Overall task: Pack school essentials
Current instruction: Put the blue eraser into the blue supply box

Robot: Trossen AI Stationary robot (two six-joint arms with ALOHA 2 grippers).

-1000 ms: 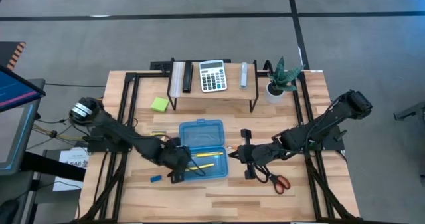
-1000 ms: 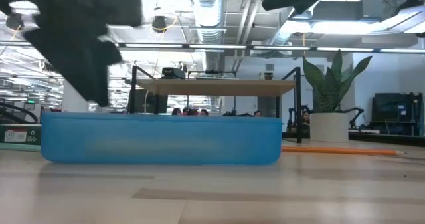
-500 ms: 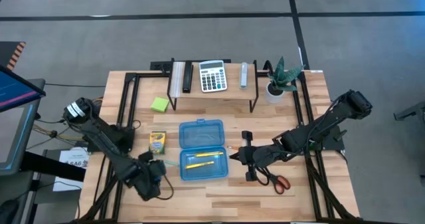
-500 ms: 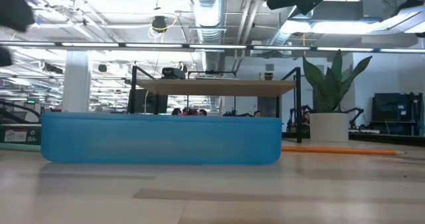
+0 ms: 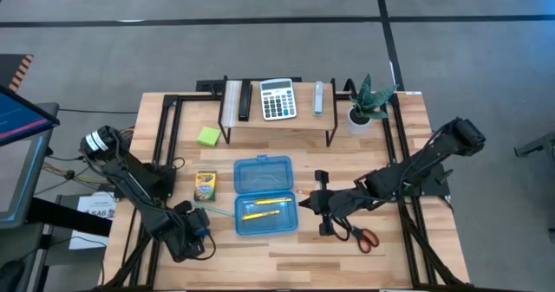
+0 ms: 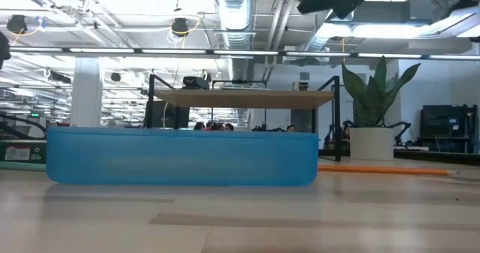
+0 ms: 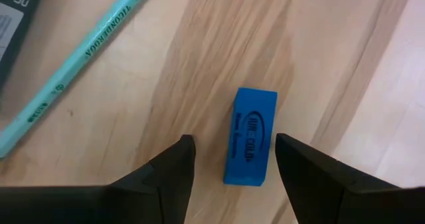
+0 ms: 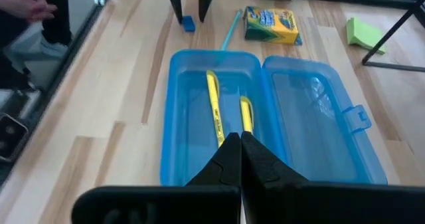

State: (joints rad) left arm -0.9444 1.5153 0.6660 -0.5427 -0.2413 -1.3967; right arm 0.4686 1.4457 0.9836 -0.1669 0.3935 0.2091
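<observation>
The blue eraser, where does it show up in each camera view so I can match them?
High view: partly hidden under the left gripper.
Low view: not in it.
Left wrist view: blue eraser lies between the open fingers.
Right wrist view: eraser at.
Shared landmark: teal pencil beside it.

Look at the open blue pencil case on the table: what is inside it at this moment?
Two yellow pens lie side by side in one half of the blue pencil case; the other half looks empty. The right gripper, shut, covers the pens' near ends in its wrist view.
</observation>
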